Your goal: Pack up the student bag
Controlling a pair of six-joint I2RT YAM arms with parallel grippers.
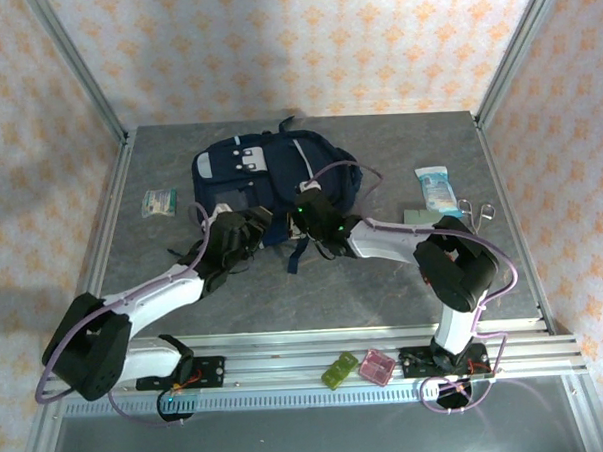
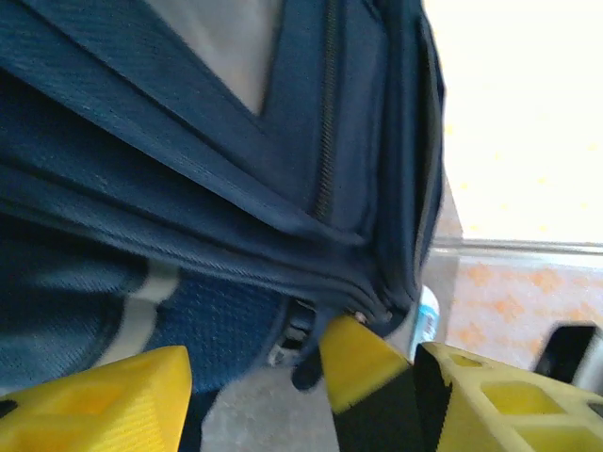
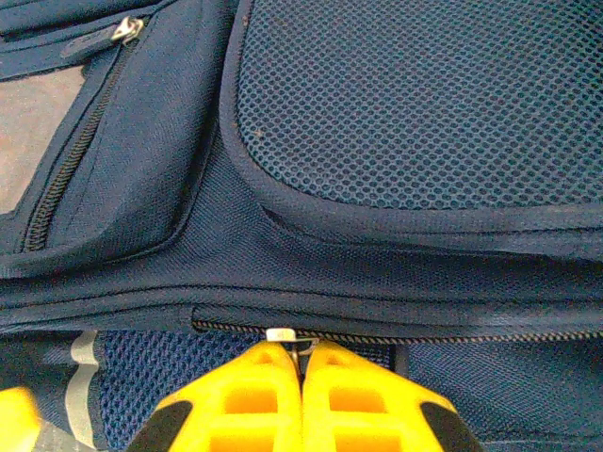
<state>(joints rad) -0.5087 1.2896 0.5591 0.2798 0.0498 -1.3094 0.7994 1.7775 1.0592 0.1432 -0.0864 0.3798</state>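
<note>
**Right hand pinched the zipper while the left stood open at the bag**

The grey worktop (image 1: 384, 282) carried everything. The student bag (image 1: 269, 172), navy blue with pale patches, lay toward the far side of it, a little left of centre, with its dark straps trailing toward the arms. Both arms reached in to its near edge.

The left hand (image 1: 249, 226) sat at the bag's near left corner. From its wrist camera, the left hand (image 2: 254, 363) had its yellow fingers (image 2: 94, 400) parted, with a clear gap between them. The bag's blue fabric and a dark strap end hung just above that gap, and nothing was gripped.

The right hand (image 1: 303, 201) met the bag's near edge at the middle. In its own wrist view, the right hand (image 3: 301, 353) had its fingers pressed together on the small metal zipper pull (image 3: 281, 335), where a closed zipper line ran along the seam under a mesh panel.

A blue-and-white packet (image 1: 438, 188) and a pair of scissors (image 1: 478, 210) lay near the right edge, well apart from the bag. A small green packet (image 1: 159, 201) lay to its left. A green box (image 1: 340, 371) and a pink box (image 1: 376, 366) sat side by side on the near rail.
</note>
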